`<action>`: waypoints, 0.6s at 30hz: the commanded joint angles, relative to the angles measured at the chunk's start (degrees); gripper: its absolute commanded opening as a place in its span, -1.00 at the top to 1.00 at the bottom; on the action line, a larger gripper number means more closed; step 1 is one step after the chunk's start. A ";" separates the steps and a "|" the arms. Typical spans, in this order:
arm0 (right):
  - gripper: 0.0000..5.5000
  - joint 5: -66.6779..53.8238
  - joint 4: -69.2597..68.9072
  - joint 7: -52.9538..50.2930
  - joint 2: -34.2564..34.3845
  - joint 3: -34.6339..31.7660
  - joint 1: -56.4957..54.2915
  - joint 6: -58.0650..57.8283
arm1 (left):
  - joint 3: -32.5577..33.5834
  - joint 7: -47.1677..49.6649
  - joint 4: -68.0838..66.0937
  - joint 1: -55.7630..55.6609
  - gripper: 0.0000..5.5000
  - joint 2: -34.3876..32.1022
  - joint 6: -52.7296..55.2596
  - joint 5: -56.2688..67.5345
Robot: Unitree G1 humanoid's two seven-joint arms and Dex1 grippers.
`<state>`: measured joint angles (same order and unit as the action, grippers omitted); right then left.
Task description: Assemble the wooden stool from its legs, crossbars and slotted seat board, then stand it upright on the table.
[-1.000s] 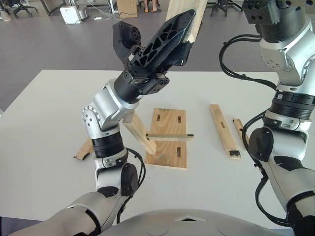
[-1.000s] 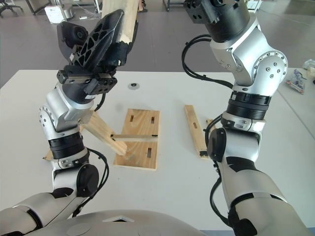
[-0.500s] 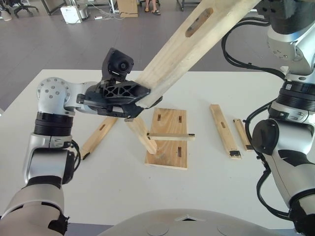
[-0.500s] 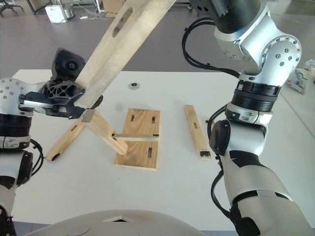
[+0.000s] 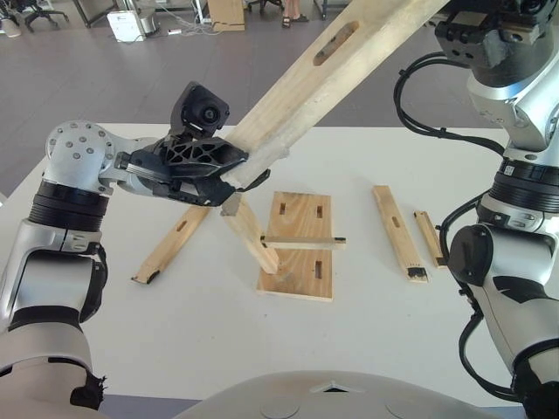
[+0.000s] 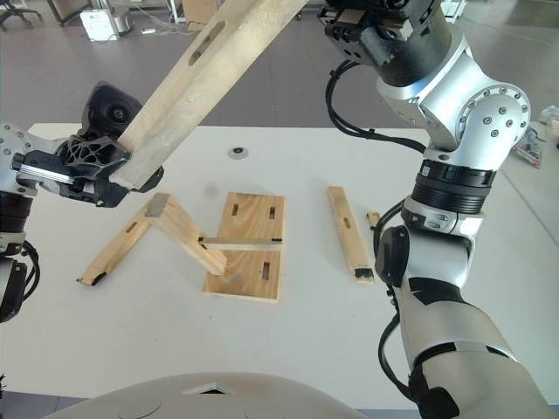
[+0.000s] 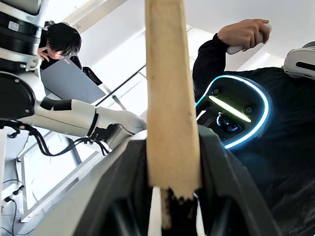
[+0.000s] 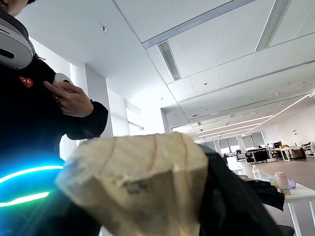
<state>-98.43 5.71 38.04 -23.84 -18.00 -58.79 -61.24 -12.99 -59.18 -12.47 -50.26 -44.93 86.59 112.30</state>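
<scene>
Leg count first: four. The held leg (image 5: 325, 68) is pinched at both ends. Your left gripper (image 5: 229, 171) clamps its lower end, with wood between the fingers in the left wrist view. Your right gripper (image 6: 349, 19) looks closed on the upper end.

The long axis runs diagonally, from the left gripper up and across to the right gripper.

The tilted leg (image 5: 251, 234) stands with its foot on the seat board (image 5: 297, 214), and its top end is just below the left gripper. One flat leg (image 5: 170, 246) lies under the left gripper on the outer side. The other flat leg (image 5: 397, 231) lies below the right gripper, well apart from it.

Crossbars: two. The thin crossbar (image 5: 304, 241) lies across the seat board, touching the tilted leg. The short crossbar (image 5: 428, 237) lies just beside the other flat leg.

Seat board: one, flat on the tabletop (image 5: 105, 305), three slots showing. It sits below the left gripper toward the right-arm side, so your left arm is nearer. My judgement: the lower end is what you steer down to a slot.
</scene>
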 commanded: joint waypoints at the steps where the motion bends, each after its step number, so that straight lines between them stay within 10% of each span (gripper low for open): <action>1: 0.18 3.10 0.80 -1.52 -0.89 0.64 0.04 0.26 | 9.37 11.05 2.24 2.83 0.63 5.88 -6.69 0.70; 8: 0.22 11.40 5.58 3.51 -6.92 1.44 -1.25 -0.86 | 24.65 32.38 7.00 9.36 0.02 16.56 -12.67 0.70; 18: 0.23 25.11 12.24 15.80 -14.45 2.99 -6.08 -1.86 | 35.49 46.14 1.94 15.12 0.00 11.78 -12.83 0.68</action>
<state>-75.38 17.49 52.37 -37.68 -14.77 -62.65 -63.31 22.34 -15.08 -11.21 -37.96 -31.74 73.82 112.62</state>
